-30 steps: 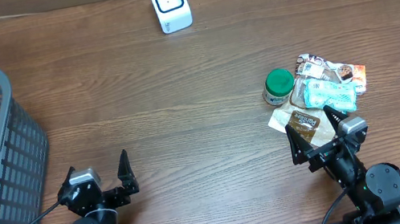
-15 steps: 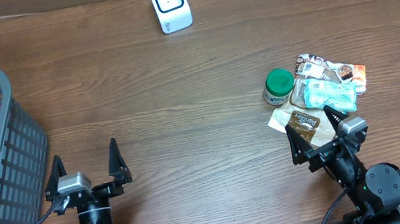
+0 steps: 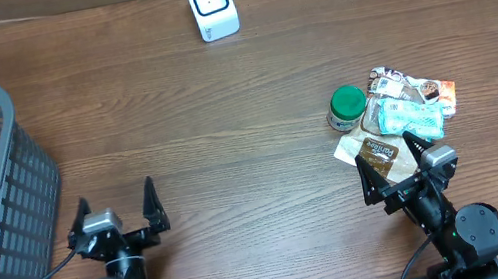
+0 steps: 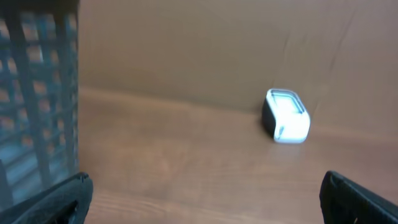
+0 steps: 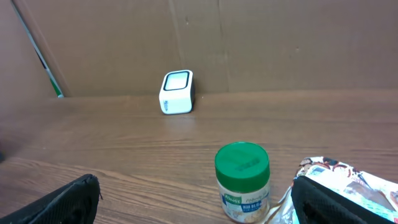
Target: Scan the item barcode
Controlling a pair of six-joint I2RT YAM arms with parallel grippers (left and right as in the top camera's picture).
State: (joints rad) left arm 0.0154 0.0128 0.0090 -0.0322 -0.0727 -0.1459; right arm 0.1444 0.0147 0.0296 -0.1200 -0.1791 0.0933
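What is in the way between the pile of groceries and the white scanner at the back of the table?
Nothing visible. Only bare table lies between the green-lidded jar, the packets beside it and the scanner.

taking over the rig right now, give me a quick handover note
Left gripper: open, empty, at front left beside the grey basket.
Right gripper: open, empty, just in front of the items.
Items: green-lidded jar and several packets bunched together at right. White scanner at the far edge, centre.
Done: nothing held; no item is at the scanner.
Left: pick an item and show its barcode to the scanner.
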